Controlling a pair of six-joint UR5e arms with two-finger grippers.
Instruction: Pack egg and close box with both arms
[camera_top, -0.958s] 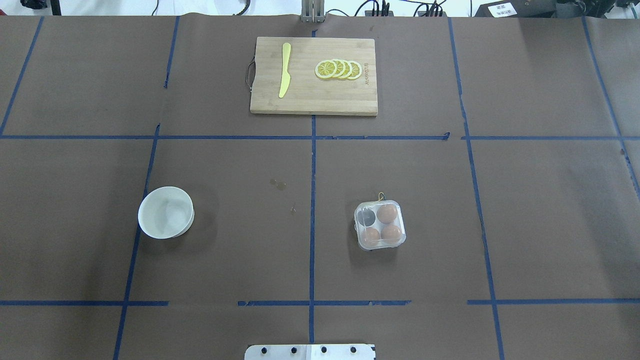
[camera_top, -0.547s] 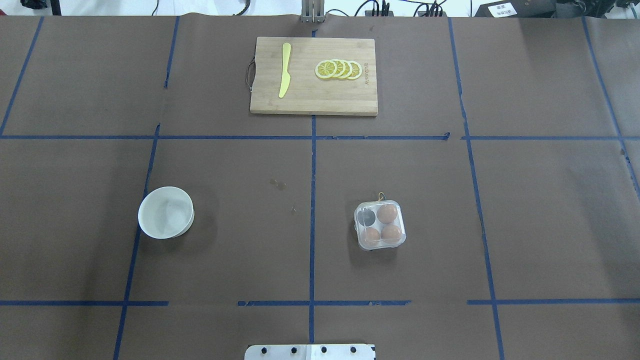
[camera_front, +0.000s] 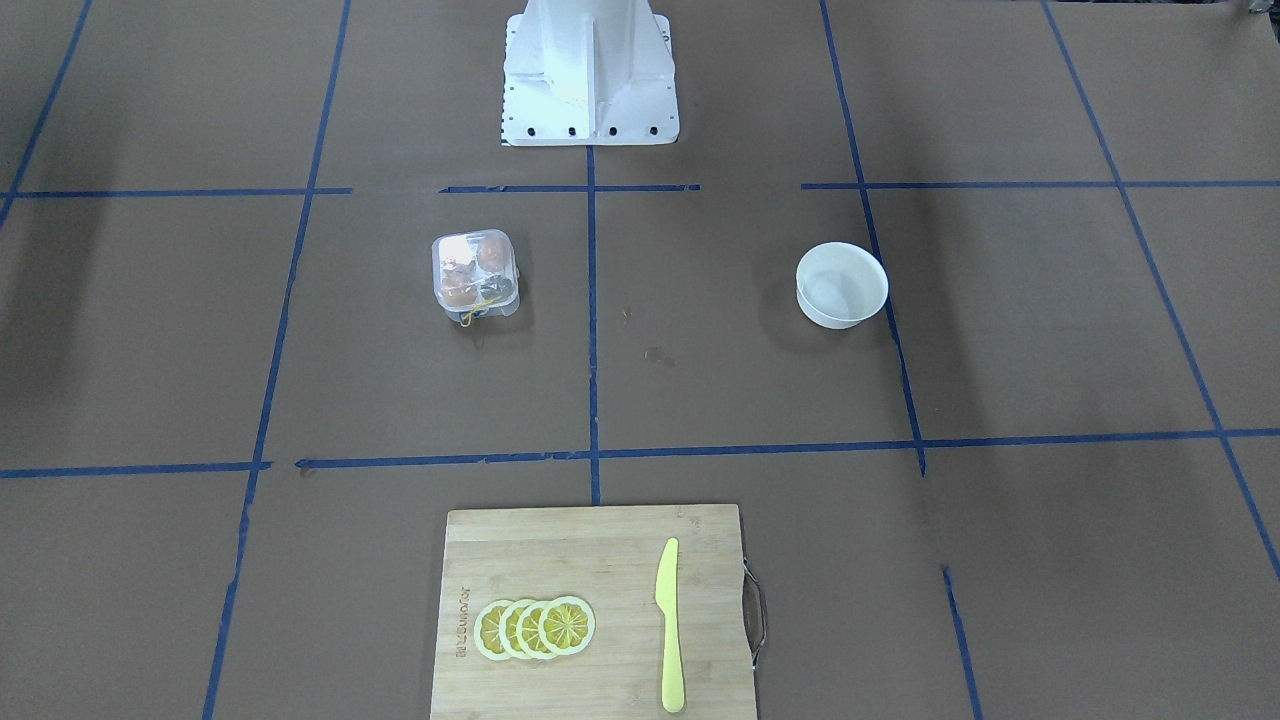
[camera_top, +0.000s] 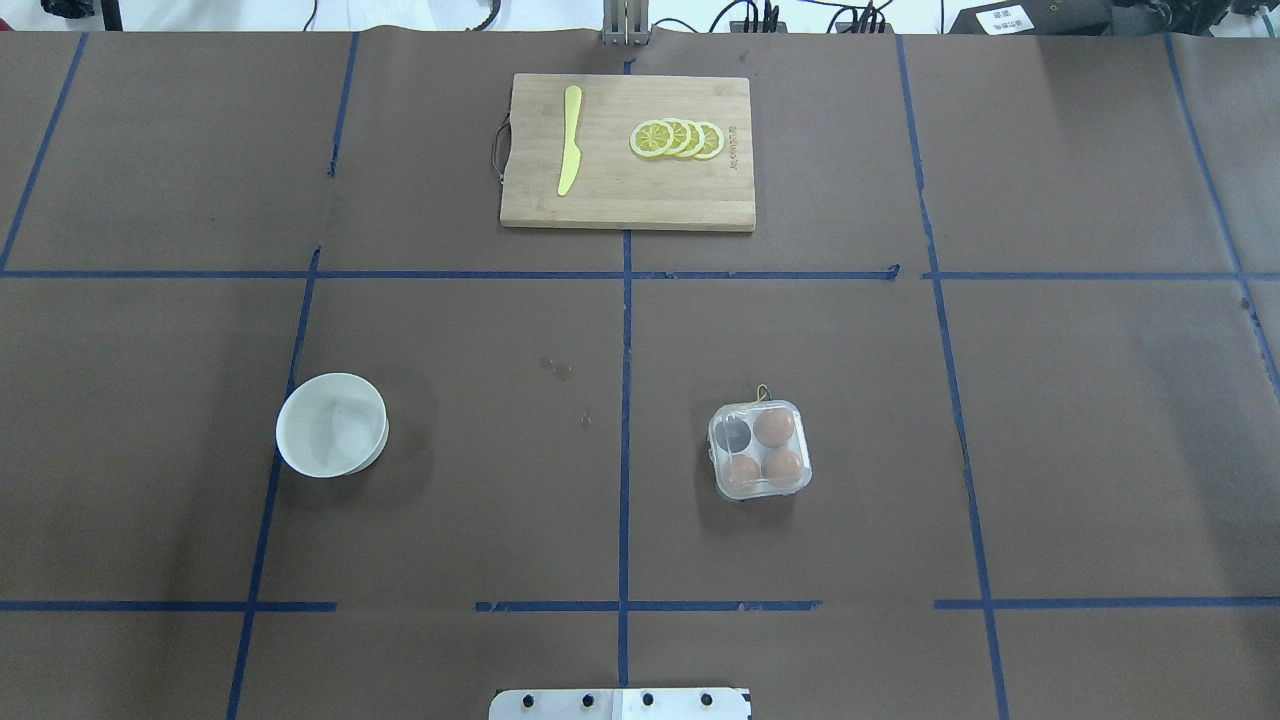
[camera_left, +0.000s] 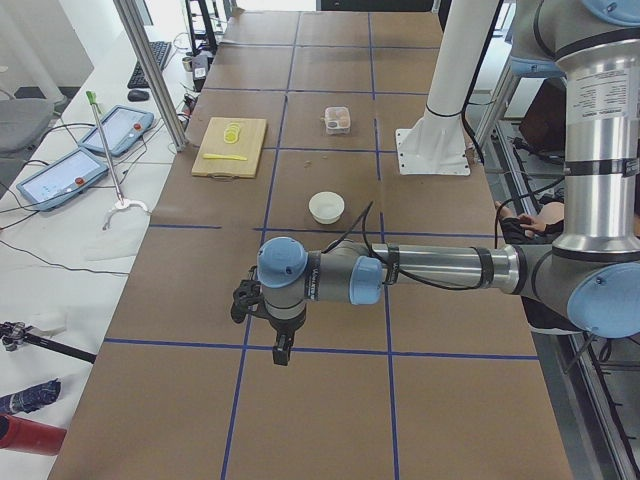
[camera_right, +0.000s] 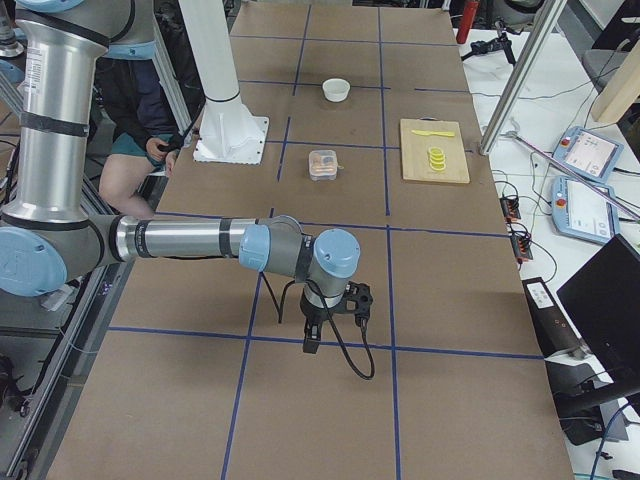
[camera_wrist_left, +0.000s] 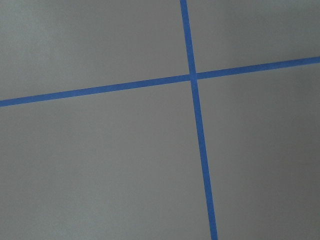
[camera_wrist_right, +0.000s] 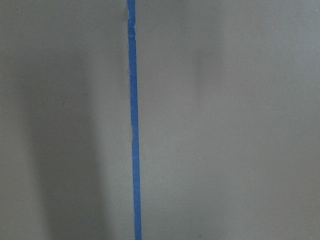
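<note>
Frankly, cannot tell released from clenched at the left fingers (camera_left: 283, 352) or the right fingers (camera_right: 310, 343): shown only in the side views, pointed straight down, nothing visibly between them. Parked well above bare table (camera_top: 450, 520) at opposite ends, with only blue tape (camera_wrist_left: 192, 77) in both wrist views. Well apart from everything in the task.

Further in, near the table's middle: box (camera_top: 760, 450), on the robot's right of the centre tape line, a little out from the pedestal (camera_front: 590, 80). Roughly square, so no real long axis to line up on; yellow string (camera_top: 763, 390) at the side away from the robot. Three eggs (camera_top: 774, 427) seated in three cups, fourth cup dark and seemingly empty. Lid apparently down over them, though hard to be sure through clear plastic. Bowl (camera_top: 332, 425) on the robot's left half, apparently empty, well apart from box.

Judged from this: packing probably finished, nothing loose left to pick. For any further move to box, right arm (camera_right: 190, 240) the nearer, reaching in from its end toward the middle.

Against the earlier overhead frames: no difference. Same places for box, eggs, bowl, board (camera_top: 627, 150); no arm in that view then or now.
</note>
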